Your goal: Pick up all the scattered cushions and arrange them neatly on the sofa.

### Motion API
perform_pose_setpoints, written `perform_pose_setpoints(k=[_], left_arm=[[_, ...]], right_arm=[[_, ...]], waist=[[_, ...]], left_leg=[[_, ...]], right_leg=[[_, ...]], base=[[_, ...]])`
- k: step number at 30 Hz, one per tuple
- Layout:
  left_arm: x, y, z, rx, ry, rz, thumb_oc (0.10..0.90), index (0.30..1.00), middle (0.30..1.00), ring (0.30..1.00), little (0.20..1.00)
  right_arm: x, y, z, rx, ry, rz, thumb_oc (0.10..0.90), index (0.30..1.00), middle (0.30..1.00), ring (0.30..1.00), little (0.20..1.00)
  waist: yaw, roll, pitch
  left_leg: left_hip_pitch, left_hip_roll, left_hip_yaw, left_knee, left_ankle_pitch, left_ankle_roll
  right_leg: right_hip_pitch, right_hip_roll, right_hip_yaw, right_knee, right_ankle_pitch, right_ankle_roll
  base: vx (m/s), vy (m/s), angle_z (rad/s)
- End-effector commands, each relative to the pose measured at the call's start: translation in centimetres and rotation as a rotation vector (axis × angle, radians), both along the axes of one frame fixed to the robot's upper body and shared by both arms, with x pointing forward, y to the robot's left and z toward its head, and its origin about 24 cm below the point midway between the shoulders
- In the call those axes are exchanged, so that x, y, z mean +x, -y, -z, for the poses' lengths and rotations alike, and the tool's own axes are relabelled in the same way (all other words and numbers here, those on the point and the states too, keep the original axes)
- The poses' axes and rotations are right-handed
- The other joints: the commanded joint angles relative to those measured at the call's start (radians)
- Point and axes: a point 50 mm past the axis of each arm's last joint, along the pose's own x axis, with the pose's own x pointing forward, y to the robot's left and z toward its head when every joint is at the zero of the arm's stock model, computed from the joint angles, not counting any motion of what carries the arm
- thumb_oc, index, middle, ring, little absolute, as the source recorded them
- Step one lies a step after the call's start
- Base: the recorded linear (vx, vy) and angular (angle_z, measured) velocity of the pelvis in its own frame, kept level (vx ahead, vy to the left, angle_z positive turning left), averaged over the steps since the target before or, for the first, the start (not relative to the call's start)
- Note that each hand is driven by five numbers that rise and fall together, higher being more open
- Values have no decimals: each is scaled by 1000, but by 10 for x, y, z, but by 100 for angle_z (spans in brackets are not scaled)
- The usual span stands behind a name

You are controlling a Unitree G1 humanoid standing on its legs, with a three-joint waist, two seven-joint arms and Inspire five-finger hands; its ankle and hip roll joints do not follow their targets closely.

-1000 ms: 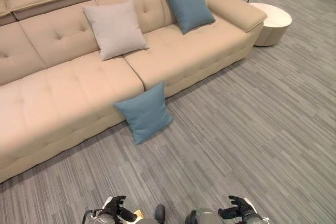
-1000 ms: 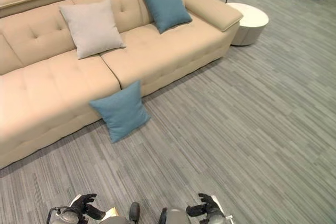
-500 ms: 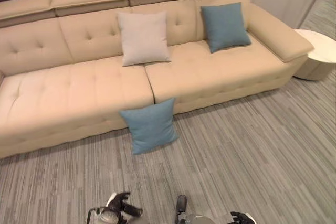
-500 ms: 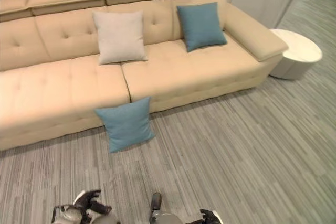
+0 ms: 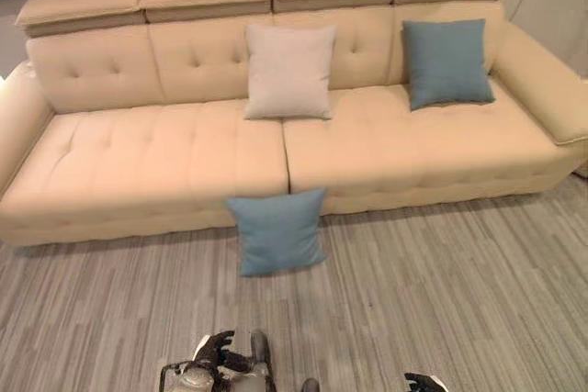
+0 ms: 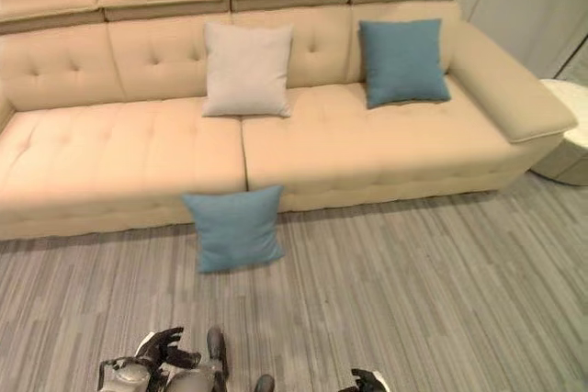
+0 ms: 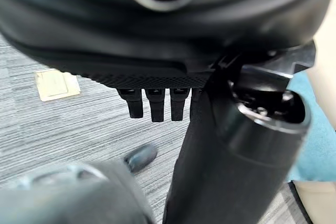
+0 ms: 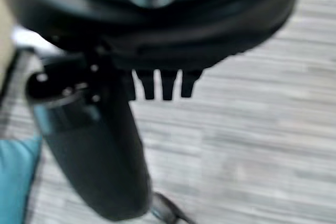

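Left hand (image 5: 213,352): low at the near edge of the scene, left of centre. My fingers (image 7: 157,109) are loose and only lightly bent, holding nothing; the thumb stands apart from them.
Right hand (image 6: 367,380): at the near edge, right of centre, with just its top in sight from the head. My fingers (image 8: 167,88) hang relaxed in a short row over bare floor, empty.
Floor (image 5: 441,300): grey striped carpet, running from my hands up to the sofa front.
Blue cushion on floor (image 5: 277,231): upright, tilted back against the sofa front just below the seam between the two seat sections. Well apart from both hands, straight ahead and slightly left.
Sofa (image 5: 138,158): long, beige, tufted, spanning the far side of the scene.
Grey cushion (image 5: 288,72): on the seat, leaning on the backrest, near the middle.
Second blue cushion (image 5: 446,62): on the seat, leaning on the backrest, near the right armrest.
Side table (image 6: 571,140): white, round, on the floor beyond the sofa's right end.
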Motion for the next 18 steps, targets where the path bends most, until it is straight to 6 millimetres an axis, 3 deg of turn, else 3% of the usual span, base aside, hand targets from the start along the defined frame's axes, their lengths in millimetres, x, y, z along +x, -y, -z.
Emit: perform_pose_setpoints(k=[1,3,4,5,7,9,12,15,18], left_arm=[[-10,-26,-3,89,-35,24,800,900,900,900,900],[-8,-28,-4,91,-28,18,800,900,900,900,900],[-1,-30,-7,97,-4,13,800,900,900,900,900],[1,-31,-8,102,1,14,800,900,900,900,900],[2,-32,-8,102,6,12,800,900,900,900,900],[2,-32,-9,101,8,12,800,900,900,900,900],[4,-31,-9,99,15,19,800,900,900,900,900],[3,-29,-8,102,4,42,800,900,900,900,900],[1,-28,-7,99,-2,50,800,900,900,900,900]], right_arm=[[6,9,-5,-11,57,14,800,900,900,900,900],[9,8,-6,-6,64,7,800,900,900,900,900],[15,7,-7,-5,81,-1,800,900,900,900,900],[18,6,-8,-3,90,0,800,900,900,900,900],[20,4,-8,4,97,-8,800,900,900,900,900],[21,4,-9,4,100,-12,800,900,900,900,900],[23,5,-9,5,107,-13,800,900,900,900,900],[24,5,-10,6,107,-14,800,900,900,900,900],[19,7,-9,3,97,-6,800,900,900,900,900]], waist=[[34,-26,1],[34,-24,6],[25,-23,24],[20,-17,32],[13,-3,41],[7,3,41],[-9,5,50],[-41,-10,61],[-46,-14,61]], left_leg=[[24,-20,-12,62,-109,42],[42,-26,-19,63,-124,55],[71,-37,-40,70,-143,77],[84,-38,-52,70,-149,86],[121,-40,-81,54,-159,91],[138,-42,-101,39,-157,89],[175,-59,-149,8,-157,80],[215,-97,-219,-20,-168,73],[223,-110,-238,-13,-183,72]], right_leg=[[-15,-171,37,253,-100,157],[-52,-189,33,329,-76,171],[-113,-215,44,456,8,201],[-148,-216,54,521,33,205],[-200,-207,72,561,25,197],[-224,-189,80,540,14,185],[-262,-148,113,405,-12,164],[-324,-95,205,246,45,171],[-287,-98,208,197,46,167]], base=[[187,148,-5],[161,139,-3],[128,128,8],[128,127,23],[181,67,51],[183,22,46],[204,-22,48],[236,-36,40],[172,-52,60]])
